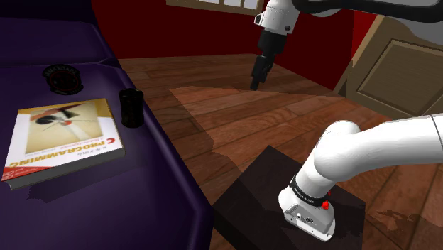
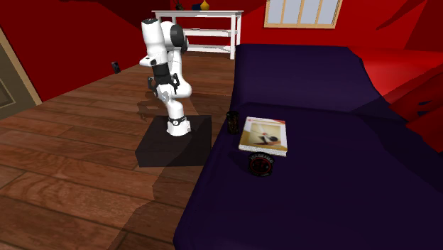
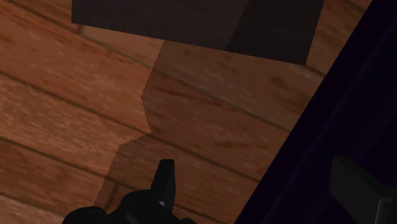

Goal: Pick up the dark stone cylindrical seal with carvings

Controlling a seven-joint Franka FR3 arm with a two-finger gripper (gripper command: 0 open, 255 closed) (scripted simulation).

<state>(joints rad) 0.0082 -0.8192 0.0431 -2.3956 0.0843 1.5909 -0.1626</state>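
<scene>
Wooden floor (image 1: 234, 121): brown planks, running between red walls.
Purple bed (image 2: 305, 78): dark, cushioned, and carrying the three small items listed below. Its long edge borders the floor and the stand.
Stand (image 1: 263, 188): black box on the floor, close against the bed's long edge.
Arm (image 1: 383, 142): white Franka with dark joints, rising from the stand and bending out above the planks.
Panelled door (image 1: 394, 67): tan, set in the red wall behind the arm.
White shelf unit (image 2: 206, 32): against the far wall, near a window (image 2: 302, 11).
Book (image 1: 64, 138): lies flat in from the bed's long edge, pale cover up, with the word "PROGRAMMING" legible on it.
Seal (image 1: 130, 107): dark cylinder standing upright near the bed's long edge, just beside the book's corner on the edge side. Carving cannot be made out. Nothing touches it.
Round object (image 1: 62, 78): black, squat and ridged at the rim. It sits past the book's short side, farther from the long edge than the seal.
Gripper (image 1: 255, 84): all black, pointing down over bare floor, well apart from the seal. Fingers (image 3: 164, 181) are spread and grasp nothing.
</scene>
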